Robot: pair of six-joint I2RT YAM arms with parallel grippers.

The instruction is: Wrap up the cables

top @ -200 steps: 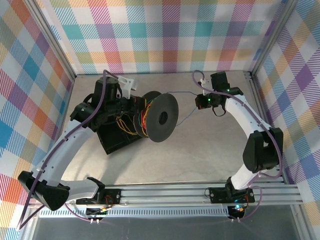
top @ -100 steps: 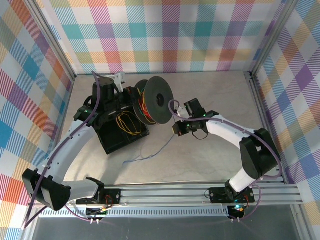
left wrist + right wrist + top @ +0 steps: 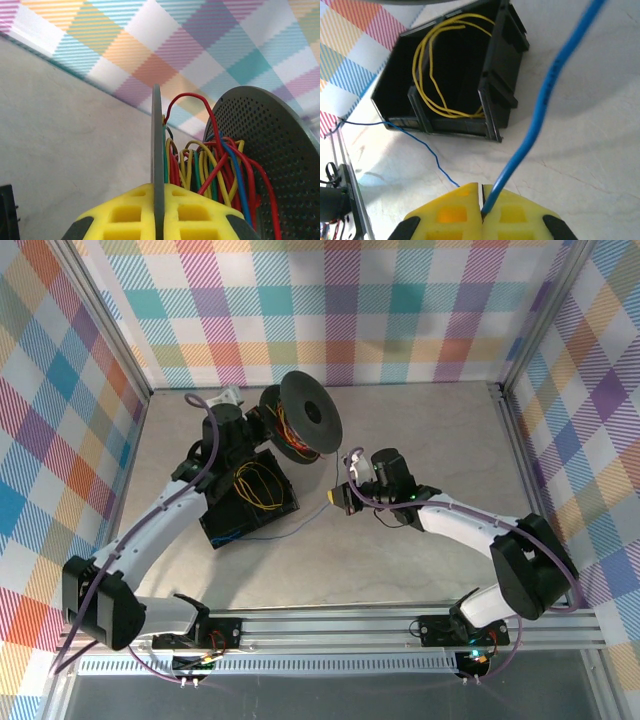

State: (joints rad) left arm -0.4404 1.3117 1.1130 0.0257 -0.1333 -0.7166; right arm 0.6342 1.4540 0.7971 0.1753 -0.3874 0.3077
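The right hand [image 3: 481, 202] is pinching the blue cable [image 3: 548, 90], having swung from right of the spool [image 3: 310, 415] to just in front of it. The left hand [image 3: 157, 215] is clamping the flange [image 3: 156, 140], having moved the spool rearward. Another turn is probably going on, with slack lying in front.
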